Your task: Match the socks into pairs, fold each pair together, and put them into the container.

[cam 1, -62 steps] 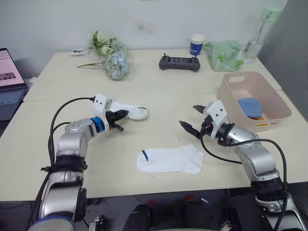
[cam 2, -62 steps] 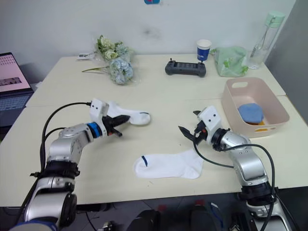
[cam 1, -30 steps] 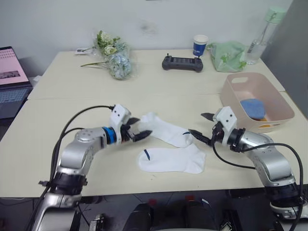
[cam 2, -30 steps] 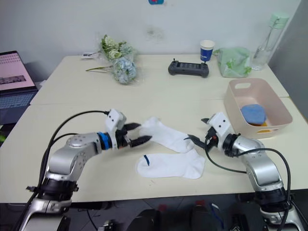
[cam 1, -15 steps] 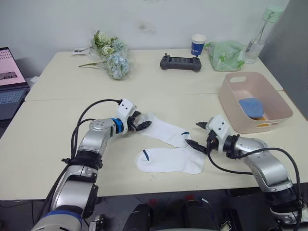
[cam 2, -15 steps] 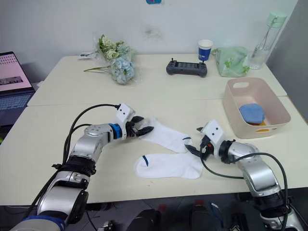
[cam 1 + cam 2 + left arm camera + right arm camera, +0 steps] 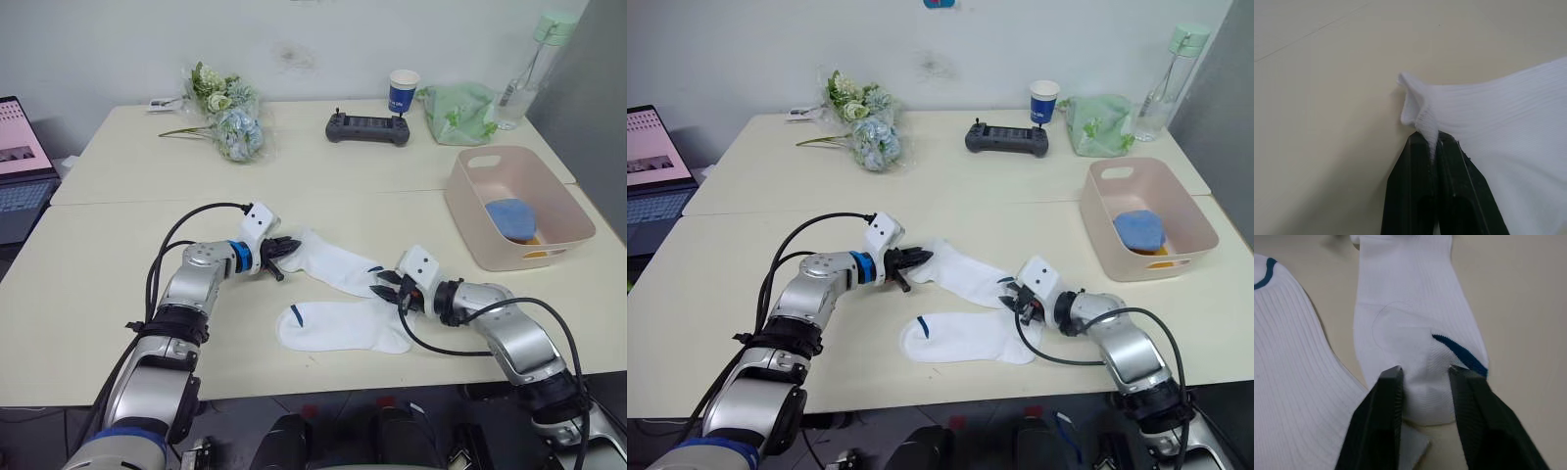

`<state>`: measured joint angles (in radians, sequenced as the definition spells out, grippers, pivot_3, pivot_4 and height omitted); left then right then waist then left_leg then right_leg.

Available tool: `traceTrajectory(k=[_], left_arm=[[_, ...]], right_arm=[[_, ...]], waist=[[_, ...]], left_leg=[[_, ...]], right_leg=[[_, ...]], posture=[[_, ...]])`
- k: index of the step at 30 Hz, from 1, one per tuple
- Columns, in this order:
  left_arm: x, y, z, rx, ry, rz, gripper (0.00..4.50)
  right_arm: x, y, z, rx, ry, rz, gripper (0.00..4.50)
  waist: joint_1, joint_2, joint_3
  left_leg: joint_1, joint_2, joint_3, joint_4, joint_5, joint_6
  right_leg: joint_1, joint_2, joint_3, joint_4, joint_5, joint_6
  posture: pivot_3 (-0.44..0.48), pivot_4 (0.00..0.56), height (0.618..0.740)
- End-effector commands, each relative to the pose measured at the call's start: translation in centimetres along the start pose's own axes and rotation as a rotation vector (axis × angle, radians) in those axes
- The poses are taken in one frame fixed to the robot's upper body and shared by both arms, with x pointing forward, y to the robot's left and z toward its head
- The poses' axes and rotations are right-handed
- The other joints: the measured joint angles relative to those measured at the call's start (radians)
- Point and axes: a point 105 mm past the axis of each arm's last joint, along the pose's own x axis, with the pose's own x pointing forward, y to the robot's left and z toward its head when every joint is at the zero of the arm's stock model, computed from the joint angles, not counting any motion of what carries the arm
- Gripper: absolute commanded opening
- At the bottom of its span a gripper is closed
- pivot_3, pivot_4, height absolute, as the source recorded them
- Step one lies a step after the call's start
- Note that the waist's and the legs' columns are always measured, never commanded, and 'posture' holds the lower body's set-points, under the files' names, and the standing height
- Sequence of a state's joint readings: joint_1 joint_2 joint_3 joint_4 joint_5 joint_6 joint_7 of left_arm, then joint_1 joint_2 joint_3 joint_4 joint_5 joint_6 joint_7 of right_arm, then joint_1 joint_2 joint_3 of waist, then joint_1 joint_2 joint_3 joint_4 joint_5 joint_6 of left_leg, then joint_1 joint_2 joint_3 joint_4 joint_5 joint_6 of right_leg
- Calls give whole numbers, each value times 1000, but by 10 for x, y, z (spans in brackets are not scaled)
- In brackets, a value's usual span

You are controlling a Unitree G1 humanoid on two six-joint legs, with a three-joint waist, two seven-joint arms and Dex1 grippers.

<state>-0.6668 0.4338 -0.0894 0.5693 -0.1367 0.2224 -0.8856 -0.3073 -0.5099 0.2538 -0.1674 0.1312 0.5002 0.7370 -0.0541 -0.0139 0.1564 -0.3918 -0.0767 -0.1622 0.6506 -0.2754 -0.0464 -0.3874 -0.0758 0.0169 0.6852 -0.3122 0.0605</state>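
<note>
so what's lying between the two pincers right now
One white sock spans the whole gap in the left eye view: the left pincer is shut on its cuff end, and the right pincer, jaws open, straddles its blue-marked toe. The second white sock lies just nearer.

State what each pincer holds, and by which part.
Left pincer pinches the upper white sock at its cuff end. Right pincer straddles its toe end, open, not gripping.

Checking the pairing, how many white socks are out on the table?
2. One sock stretches between the left end effector and right end effector; the other lies flat just in front.
</note>
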Motion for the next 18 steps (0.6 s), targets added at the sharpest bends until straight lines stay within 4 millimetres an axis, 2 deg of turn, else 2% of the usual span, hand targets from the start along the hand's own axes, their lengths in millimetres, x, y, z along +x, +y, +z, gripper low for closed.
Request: traceTrajectory(k=[1, 6, 11, 15, 18], left_arm=[[-7, 0, 9, 15, -38, 5, 0], [-15, -3, 11, 2, -51, 11, 0], [-32, -12, 26, -108, -98, 9, 0], [-50, -55, 42, -244, -117, -121, 0], [-54, -89, 52, -323, -145, -181, 0]], right_arm=[[-2, -7, 13, -52, -43, -18, 16], [-7, -20, 20, -67, -65, -53, 16], [-13, -50, 37, -143, -89, -160, 16], [-4, -65, 54, -202, -116, -180, 16], [10, -69, 62, -249, -130, -173, 16]], waist=[[0, 0, 0], [-1, 0, 0], [-2, 0, 0], [-9, 0, 0], [-6, 0, 0]], left_leg=[[0, 0, 0, 0, 0, 0], [0, 0, 0, 0, 0, 0], [0, 0, 0, 0, 0, 0], [0, 1, 0, 0, 0, 0], [0, 2, 1, -1, 0, 0]], right_leg=[[0, 0, 0, 0, 0, 0], [0, 0, 0, 0, 0, 0], [0, 0, 1, 1, 0, 0], [-1, 0, 1, 1, 0, 0], [-1, 0, 1, 1, 0, 0]], posture=[[0, 150, 740], [0, 150, 740], [0, 150, 740], [0, 150, 740], [0, 150, 740]])
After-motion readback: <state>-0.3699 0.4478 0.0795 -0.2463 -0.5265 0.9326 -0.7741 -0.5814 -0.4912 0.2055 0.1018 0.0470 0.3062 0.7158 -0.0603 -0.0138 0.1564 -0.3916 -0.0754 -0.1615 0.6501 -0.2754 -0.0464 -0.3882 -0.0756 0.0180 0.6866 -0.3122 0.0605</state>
